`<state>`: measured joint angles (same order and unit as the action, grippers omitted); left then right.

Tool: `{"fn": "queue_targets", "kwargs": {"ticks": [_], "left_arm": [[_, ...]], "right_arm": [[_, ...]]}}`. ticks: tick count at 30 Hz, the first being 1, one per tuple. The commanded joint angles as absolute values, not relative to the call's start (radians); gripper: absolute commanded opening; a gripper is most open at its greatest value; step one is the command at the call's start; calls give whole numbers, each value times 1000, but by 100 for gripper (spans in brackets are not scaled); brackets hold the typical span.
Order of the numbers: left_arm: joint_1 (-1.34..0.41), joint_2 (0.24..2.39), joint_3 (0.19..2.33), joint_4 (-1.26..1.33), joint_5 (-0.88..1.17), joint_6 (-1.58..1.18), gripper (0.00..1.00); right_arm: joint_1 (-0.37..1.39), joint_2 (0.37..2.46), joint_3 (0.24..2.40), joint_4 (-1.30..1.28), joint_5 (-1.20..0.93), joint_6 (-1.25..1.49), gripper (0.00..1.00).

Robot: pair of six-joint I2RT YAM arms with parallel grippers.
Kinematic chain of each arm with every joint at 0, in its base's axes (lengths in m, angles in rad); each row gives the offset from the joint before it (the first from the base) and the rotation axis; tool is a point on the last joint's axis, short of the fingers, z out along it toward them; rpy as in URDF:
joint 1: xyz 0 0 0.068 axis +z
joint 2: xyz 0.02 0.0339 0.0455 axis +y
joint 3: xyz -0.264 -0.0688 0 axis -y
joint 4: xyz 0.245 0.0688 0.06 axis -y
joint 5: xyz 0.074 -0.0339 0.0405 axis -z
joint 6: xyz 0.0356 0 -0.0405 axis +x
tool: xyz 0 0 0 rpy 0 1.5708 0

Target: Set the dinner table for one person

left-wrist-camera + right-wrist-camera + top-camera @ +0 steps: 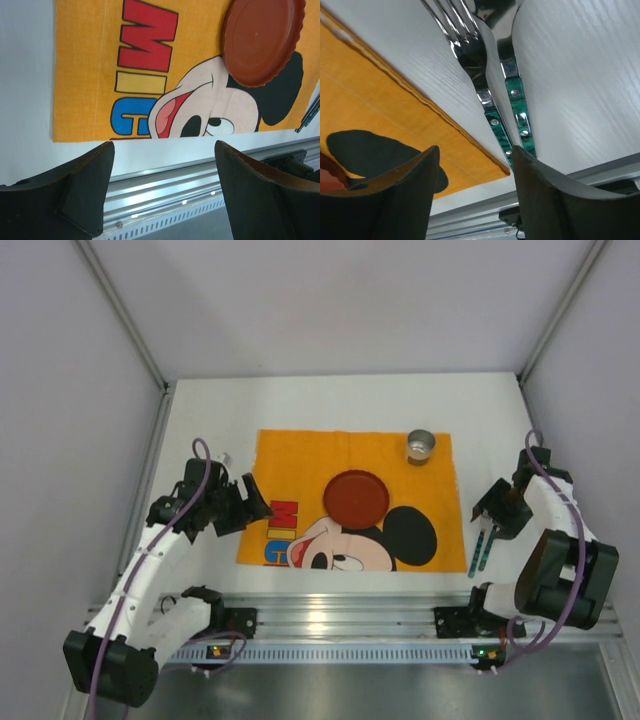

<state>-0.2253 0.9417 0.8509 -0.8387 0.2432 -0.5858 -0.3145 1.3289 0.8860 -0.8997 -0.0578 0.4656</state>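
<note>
The white dinner table (330, 400) carries an orange Mickey Mouse placemat (300, 455). A red plate (356, 498) lies on the mat's middle and a small metal cup (421, 446) stands at its far right corner. A fork (462, 40) and a second green-handled utensil (519, 107) lie side by side on the table just right of the mat (482, 546). My right gripper (475, 150) hovers open and empty just above their handles (494, 512). My left gripper (252, 502) is open and empty over the mat's left edge (164, 147). The plate also shows in the left wrist view (260, 40).
A ribbed aluminium rail (350, 612) runs along the table's near edge, with the arm bases on it. Grey enclosure walls (70, 390) stand left, right and behind. Bare white table (25, 75) lies left of the mat.
</note>
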Motion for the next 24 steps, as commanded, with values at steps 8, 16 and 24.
{"fn": "queue_targets", "kwargs": {"ticks": [8,16,24], "left_arm": [[-232,833,778,-822,267,-620,86],[-232,808,816,-880,242,-603,86],[-232,782,795,-877,226,-615,86]], "right_arm": [[-345,1348,801,-802,-77,477,47],[-344,1410,770,-750,-46,495,41],[-344,1450,801,-756,-12,485,40]]}}
